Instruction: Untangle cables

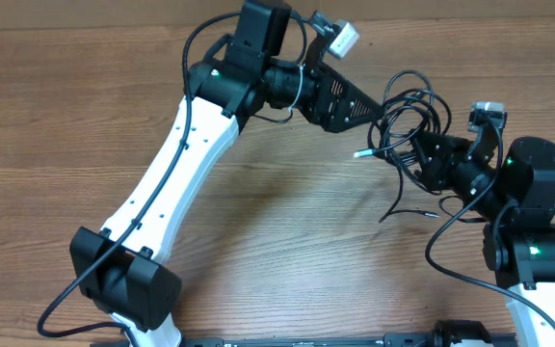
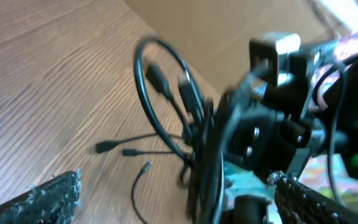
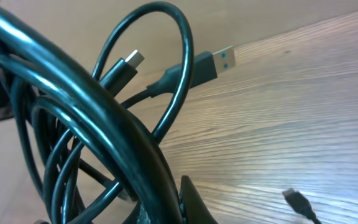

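**Site.** A wooden table [image 1: 85,116] carries 2 arms and 1 tangle of cord.

**Left arm** [image 1: 176,164]. White and black, it reaches from the near left corner up and across to the middle of the far side. The left gripper [image 1: 374,109] points right, toward the tangle. In the left wrist view its fingers [image 2: 48,193] stand wide apart at the 2 lower corners of the frame and grip nothing. Tangle and other gripper sit ahead of them.

**Right arm** [image 1: 533,193]. White and black, it stands at the right edge and reaches left. The right gripper [image 1: 414,154] is closed, clamped on the bundle, with cords crowding its own camera.

**Cables** [image 3: 104,109]. The black cords are bunched at the right gripper, right of centre on the table and just off the left gripper's tip. Several loops rise above the clamp and overlap one another. Loose tails [image 1: 398,207] trail down onto the wood on the near side.

**Plugs.**
- A flat plug with a blue insert [image 3: 213,64] juts out past 1 loop.
- A smaller metal-tipped plug [image 3: 132,60] sits inside that loop.
- 1 small plug [image 3: 297,200] lies on the table, apart from the bundle.
- 3 cord ends [image 2: 104,147] rest on the wood; the view is blurred.
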`<act>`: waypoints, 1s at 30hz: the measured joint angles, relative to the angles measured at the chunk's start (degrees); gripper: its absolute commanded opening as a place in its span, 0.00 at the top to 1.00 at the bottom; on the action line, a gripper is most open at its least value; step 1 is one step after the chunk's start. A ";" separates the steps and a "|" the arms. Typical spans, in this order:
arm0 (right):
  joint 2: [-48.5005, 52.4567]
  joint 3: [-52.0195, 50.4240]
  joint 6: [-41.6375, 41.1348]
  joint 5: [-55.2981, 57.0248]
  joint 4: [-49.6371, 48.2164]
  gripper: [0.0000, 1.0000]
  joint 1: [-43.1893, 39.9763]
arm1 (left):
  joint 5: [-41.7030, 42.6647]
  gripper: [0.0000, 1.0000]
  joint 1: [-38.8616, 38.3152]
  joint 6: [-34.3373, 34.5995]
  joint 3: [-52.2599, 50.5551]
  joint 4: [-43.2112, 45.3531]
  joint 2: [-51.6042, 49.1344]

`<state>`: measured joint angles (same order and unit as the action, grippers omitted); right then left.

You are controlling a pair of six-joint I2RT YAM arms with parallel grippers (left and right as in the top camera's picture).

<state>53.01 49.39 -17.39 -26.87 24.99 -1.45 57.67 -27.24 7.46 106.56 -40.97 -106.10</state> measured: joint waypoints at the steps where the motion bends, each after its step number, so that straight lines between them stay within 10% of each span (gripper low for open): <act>1: 0.00 0.00 -0.46 1.18 0.26 0.96 -0.02 | -1.16 0.00 -0.59 -1.60 0.00 -1.14 0.00; 13: 1.53 0.00 -3.04 9.09 3.13 0.96 -0.02 | -24.02 0.05 -13.35 -15.87 0.00 -1.16 0.02; 25: 3.85 0.00 -3.39 11.21 3.13 0.97 -0.02 | -42.75 0.09 -14.36 -12.24 0.00 -0.61 0.02; 30: 3.85 0.00 -3.39 11.87 3.08 0.96 -0.02 | -46.56 0.65 -14.49 -9.70 0.00 -0.61 0.26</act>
<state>56.86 49.39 -20.78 -15.00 28.08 -1.48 11.11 -41.74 -2.24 106.56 -41.58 -105.84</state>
